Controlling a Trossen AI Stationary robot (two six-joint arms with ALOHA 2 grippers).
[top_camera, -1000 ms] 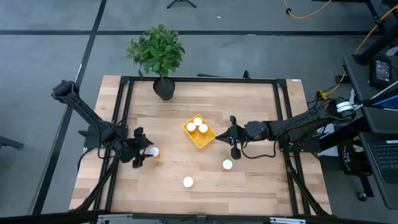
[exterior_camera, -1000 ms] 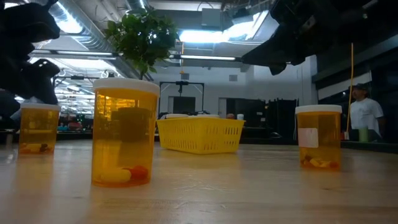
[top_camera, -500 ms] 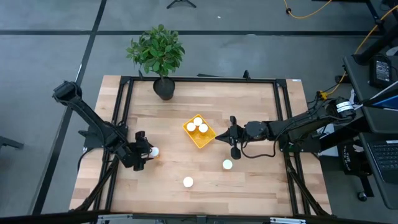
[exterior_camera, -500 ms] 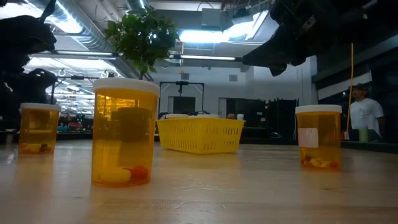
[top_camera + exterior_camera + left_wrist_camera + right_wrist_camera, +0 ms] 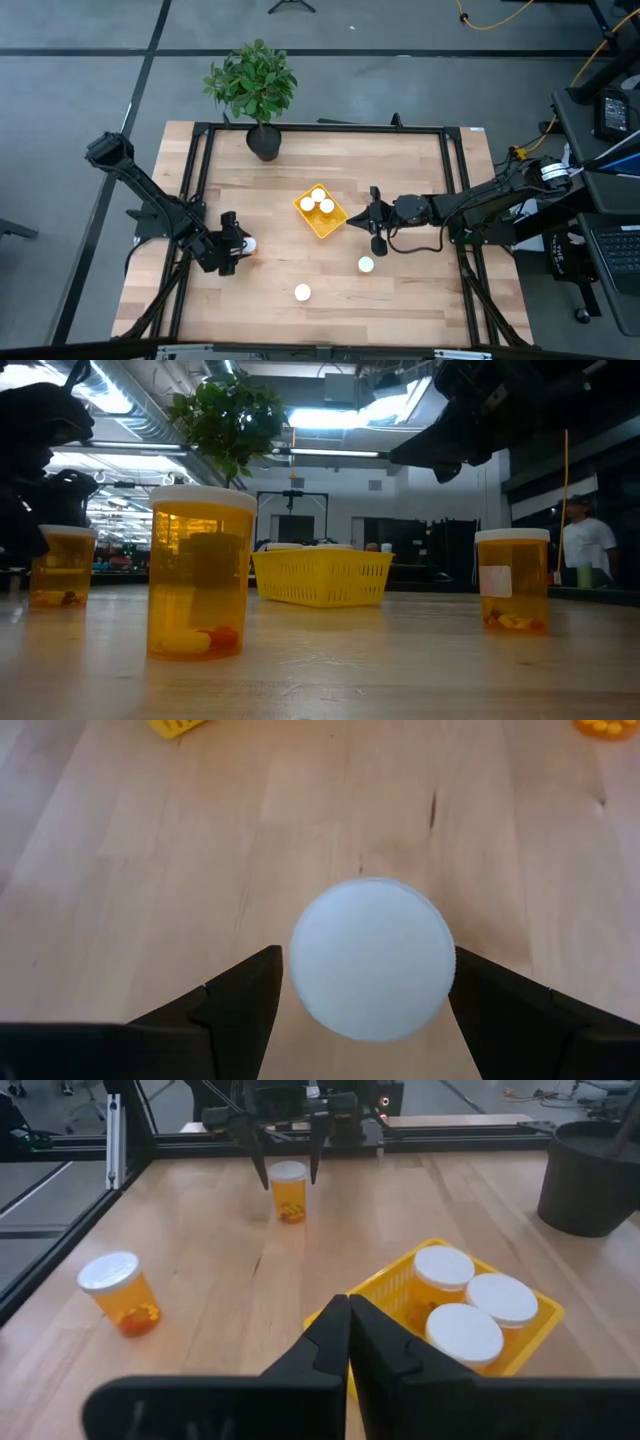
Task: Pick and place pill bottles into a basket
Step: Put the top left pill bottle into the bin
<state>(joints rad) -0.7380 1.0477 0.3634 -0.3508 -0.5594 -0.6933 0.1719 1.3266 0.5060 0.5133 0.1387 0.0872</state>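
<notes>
The left gripper [image 5: 365,1005] stands spread wide with its dark fingers [image 5: 235,995] on either side of a pill bottle [image 5: 372,958], apart from its white cap, well to the left of the yellow basket [image 5: 321,222]. The right gripper [image 5: 349,1330] is pinched together on nothing just right of the basket. Six bottles in all: three in the basket [image 5: 468,1305], three on the table [image 5: 400,300], with a potted plant [image 5: 254,90] behind.
</notes>
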